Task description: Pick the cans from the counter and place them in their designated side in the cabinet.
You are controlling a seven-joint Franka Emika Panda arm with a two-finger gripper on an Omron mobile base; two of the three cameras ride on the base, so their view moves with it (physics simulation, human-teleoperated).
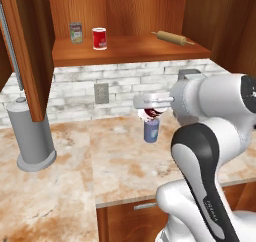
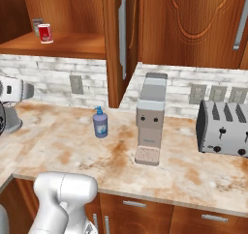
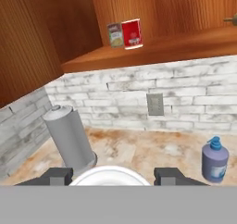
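Note:
My gripper (image 1: 151, 111) hangs above the counter (image 1: 120, 161), shut on a dark red can with white bands (image 1: 150, 114). In the hand view the can's pale round top (image 3: 109, 177) sits between my two fingertips (image 3: 58, 176). The bright red can (image 1: 99, 38) (image 3: 132, 33) stands upright on the left part of the cabinet's shelf (image 1: 135, 50), above and to the left of my gripper. It also shows at the top left of the right base view as the red can (image 2: 45, 33).
A pale greenish can (image 1: 76, 32) stands just left of the red one, and a rolling pin (image 1: 172, 37) lies at the shelf's right. A blue soap bottle (image 1: 151, 131) stands beyond the gripper and off to its side. Also here are a paper towel holder (image 1: 31, 136), an open cabinet door (image 1: 27, 46), a coffee machine (image 2: 151, 126) and a toaster (image 2: 225, 127).

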